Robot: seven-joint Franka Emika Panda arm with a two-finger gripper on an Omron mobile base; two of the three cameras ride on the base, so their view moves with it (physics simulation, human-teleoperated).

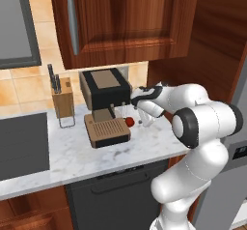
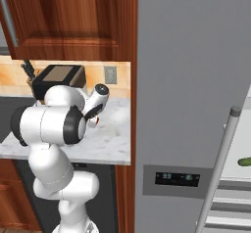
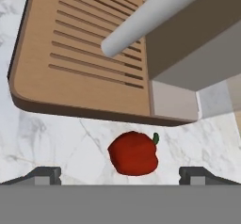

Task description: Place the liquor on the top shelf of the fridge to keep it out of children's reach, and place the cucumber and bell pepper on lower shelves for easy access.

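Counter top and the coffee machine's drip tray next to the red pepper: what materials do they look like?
The white grey-veined counter top looks like polished marble or a stone imitation, going by the veining. The tan slotted drip tray looks like matte wood or wood-toned plastic: flat brown, dark slots, no clear grain. The glossy red bell pepper lies on the stone.

free: bare marble counter [image 3: 56, 138] lower left and right of the hand view, around the bell pepper [image 3: 133, 153] | blocked: coffee machine's slatted tray [image 3: 80, 53] across upper left, its grey spout [image 3: 141, 18] and body overhanging upper right | gripper [image 3: 120, 173] jaws wide, pepper between fingertips | left base view: knife block [image 1: 62, 98] centre left, well apart
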